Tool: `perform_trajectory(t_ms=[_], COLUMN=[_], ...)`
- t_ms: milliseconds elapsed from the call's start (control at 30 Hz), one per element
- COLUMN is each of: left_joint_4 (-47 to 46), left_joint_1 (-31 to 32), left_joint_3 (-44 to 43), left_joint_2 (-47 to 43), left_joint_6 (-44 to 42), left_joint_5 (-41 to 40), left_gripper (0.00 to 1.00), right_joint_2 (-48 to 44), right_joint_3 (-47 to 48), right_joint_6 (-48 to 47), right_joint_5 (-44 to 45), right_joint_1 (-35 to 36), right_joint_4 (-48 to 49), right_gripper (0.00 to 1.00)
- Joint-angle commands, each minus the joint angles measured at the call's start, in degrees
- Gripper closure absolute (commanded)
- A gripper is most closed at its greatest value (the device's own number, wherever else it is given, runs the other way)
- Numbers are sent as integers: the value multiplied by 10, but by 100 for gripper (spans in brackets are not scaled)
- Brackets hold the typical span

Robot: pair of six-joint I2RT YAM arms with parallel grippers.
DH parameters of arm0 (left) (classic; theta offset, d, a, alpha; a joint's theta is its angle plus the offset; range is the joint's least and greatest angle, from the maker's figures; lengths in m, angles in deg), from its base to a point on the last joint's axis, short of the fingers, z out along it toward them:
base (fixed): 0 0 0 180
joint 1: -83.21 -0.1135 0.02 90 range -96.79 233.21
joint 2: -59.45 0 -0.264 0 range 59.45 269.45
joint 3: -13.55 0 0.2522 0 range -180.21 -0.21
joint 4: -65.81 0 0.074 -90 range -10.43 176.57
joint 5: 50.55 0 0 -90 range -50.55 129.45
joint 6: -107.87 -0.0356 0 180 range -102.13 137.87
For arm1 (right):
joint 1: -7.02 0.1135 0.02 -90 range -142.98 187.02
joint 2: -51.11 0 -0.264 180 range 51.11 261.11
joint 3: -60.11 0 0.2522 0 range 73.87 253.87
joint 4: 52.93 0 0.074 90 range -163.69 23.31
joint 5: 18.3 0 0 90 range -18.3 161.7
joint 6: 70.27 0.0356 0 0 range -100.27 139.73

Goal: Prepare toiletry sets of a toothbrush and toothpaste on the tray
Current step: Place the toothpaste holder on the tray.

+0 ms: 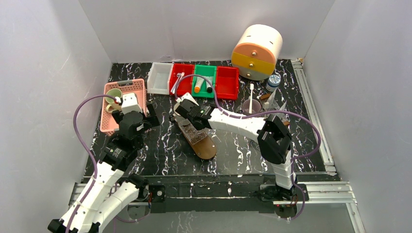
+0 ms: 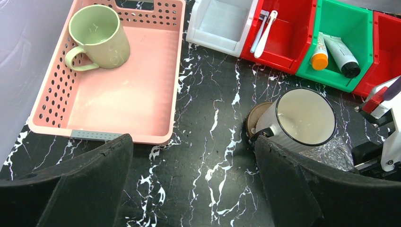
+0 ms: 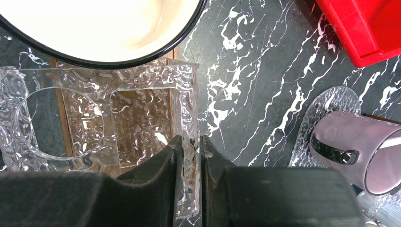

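The brown wooden tray lies mid-table and carries a clear textured holder. My right gripper is shut on that holder's right wall. A white mug with a black rim stands at the tray's far end, just ahead of the fingers. Two white toothbrushes lie in a red bin. Two toothpaste tubes lie in the green bin, one with an orange cap and one with a dark cap. My left gripper hangs open over bare table, left of the mug.
A pink basket with a green mug sits at the left. A white bin and a second red bin flank the row. A purple cup holding a toothbrush stands right of the tray. A round drawer unit is at the back.
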Motion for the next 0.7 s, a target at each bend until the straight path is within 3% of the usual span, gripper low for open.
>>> perform_trajectory(t_ms=[0, 333, 667], left_joint_4=[5, 5, 5], left_joint_1=[-5, -7, -12], left_joint_3=[3, 4, 3], left_joint_2=[0, 1, 10], left_joint_6=[4, 6, 9], left_joint_5=[-2, 1, 1], left_gripper=[2, 2, 2], right_joint_2=[3, 0, -72], right_joint_3=[30, 28, -3], right_joint_6=[15, 19, 4], right_joint_5=[-6, -16, -7], right_joint_1=[3, 2, 3], right_joint_4=[11, 14, 50], right_gripper=[73, 72, 48])
